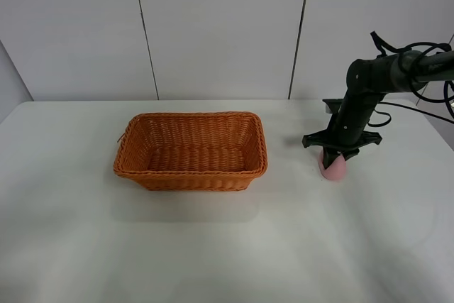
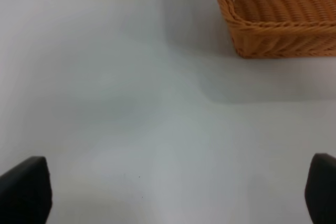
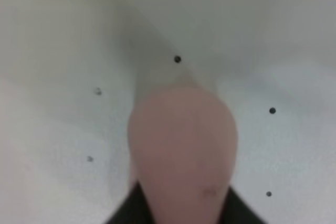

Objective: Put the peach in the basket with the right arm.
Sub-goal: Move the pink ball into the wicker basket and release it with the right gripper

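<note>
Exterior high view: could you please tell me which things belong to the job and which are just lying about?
Job: peach, basket, right gripper at the peach.
Bystanders: left gripper, open; white table.

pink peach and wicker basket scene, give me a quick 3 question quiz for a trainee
1. True or false: the small matte pink peach already lies inside the rectangular orange-brown woven wicker basket.
2. Which black two-fingered gripper is down over the peach? A. left gripper B. right gripper C. neither
3. Fill in: in the exterior high view, the peach sits on the white table to the ___ of the basket.

Key: 1 false; 2 B; 3 right.
</note>
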### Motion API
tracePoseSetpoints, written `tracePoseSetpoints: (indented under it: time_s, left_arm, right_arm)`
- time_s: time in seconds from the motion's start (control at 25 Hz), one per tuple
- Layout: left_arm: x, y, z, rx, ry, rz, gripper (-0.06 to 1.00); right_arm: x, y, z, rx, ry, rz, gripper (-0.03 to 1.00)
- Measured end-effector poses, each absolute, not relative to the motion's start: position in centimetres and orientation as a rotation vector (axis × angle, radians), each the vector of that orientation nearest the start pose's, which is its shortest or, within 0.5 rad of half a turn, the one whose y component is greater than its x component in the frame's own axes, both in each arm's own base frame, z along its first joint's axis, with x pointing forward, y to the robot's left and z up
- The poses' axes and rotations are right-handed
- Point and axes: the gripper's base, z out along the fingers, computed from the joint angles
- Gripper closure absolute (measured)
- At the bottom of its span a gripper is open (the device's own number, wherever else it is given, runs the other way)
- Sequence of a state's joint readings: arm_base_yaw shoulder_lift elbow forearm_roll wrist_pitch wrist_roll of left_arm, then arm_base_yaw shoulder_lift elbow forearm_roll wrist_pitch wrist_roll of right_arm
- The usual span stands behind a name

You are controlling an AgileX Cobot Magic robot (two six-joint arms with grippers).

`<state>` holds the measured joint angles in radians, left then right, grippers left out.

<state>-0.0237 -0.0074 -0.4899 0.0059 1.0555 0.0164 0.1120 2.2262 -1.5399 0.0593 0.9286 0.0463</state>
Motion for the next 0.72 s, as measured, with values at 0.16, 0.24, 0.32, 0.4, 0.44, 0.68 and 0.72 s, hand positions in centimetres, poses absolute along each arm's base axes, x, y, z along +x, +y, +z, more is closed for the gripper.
tracePoseSetpoints:
  time_s: [0.16,0.24,0.32,0.4,0.44,0.68,0.72]
  left_arm:
    - [-0.5,0.0,27.5,0.041,2.041,-0.005,-0.05]
    - [-0.5,0.0,27.5,0.041,2.041,-0.005,-0.05]
    - [-0.5,0.0,27.5,0.041,2.041,-0.005,-0.05]
    - [-0.5,0.0,27.5,0.041,2.041,-0.005,-0.05]
    - [-0.5,0.0,27.5,0.041,2.041,-0.005,-0.05]
    - [-0.5,0.0,27.5,0.041,2.041,-0.005,-0.05]
    - [-0.5,0.1,27.5,0.041,2.041,0.003,-0.05]
  right_arm:
    - [42.3,5.2,11.3,-0.047,3.114,0.080,0.97]
    - [42.7,5.2,12.0,-0.055,3.120,0.073,0.97]
    - [43.1,5.2,13.2,-0.070,3.120,0.055,0.97]
    - [43.9,5.2,15.3,-0.085,3.090,0.037,0.97]
    - [44.2,5.2,16.8,-0.090,3.062,0.033,0.97]
    - [45.8,5.2,25.9,-0.097,2.843,0.024,0.97]
    - [45.9,5.2,26.8,-0.097,2.816,0.024,0.97]
